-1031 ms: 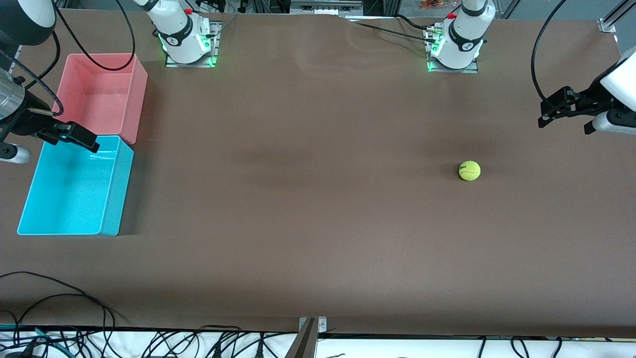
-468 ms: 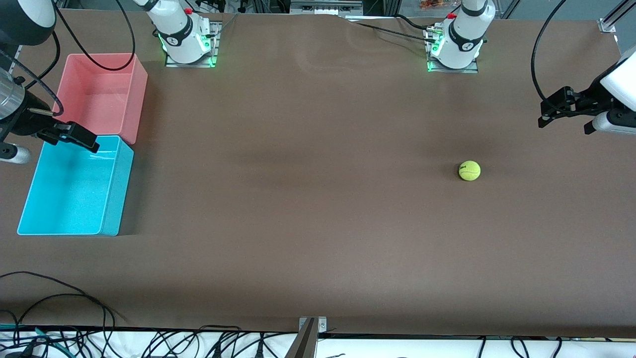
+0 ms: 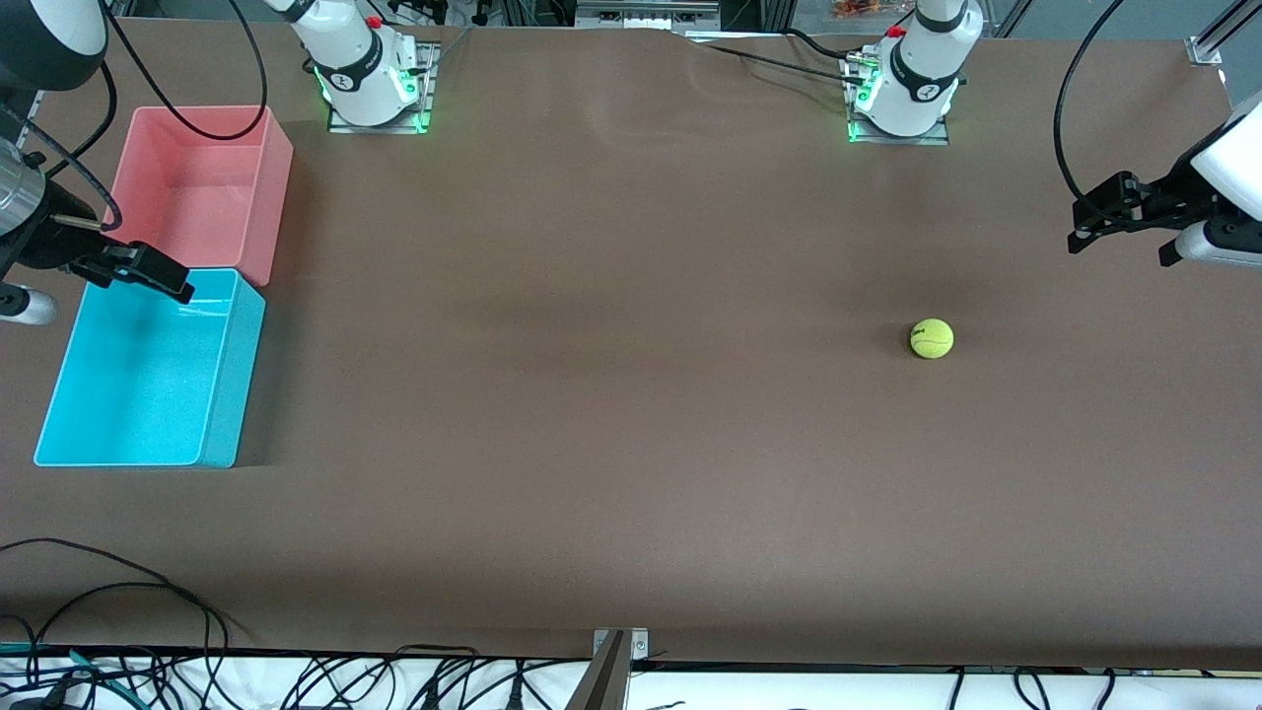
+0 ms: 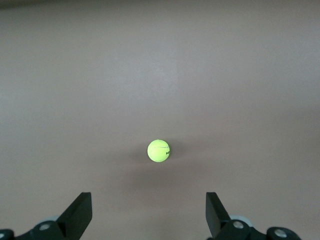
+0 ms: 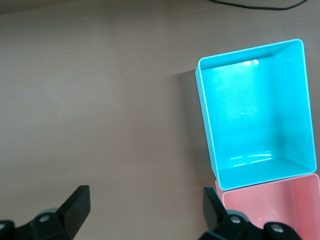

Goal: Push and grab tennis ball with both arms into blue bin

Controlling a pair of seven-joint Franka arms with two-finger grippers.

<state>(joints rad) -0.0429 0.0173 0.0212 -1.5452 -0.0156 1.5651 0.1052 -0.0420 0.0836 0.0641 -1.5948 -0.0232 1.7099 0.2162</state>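
Plainly nothing has been grabbed yet: the tennis ball (image 3: 931,338) sits alone on the brown table (image 3: 631,444), toward the left arm's end and well apart from both bins. The left gripper (image 3: 1119,232) hangs in the air at that end of the table with its jaws spread wide and empty; in its wrist view the ball (image 4: 158,150) shows centred between the two fingers (image 4: 80,212), which suggests the arm is lined up to come down and nudge or seize it. The right gripper (image 3: 108,271) hovers over bare table beside the bins, also fully open and holding nothing, probably placed there to receive the ball once it is pushed across, since the ball looks out of that arm's easy reach. The blue bin (image 3: 222,394) stands at the right arm's end, nearer to the front camera than the pink bin (image 3: 276,187), the two touching end to end. Both bins are empty; the right wrist view shows only bare floor and glare inside the blue one (image 5: 210,130).
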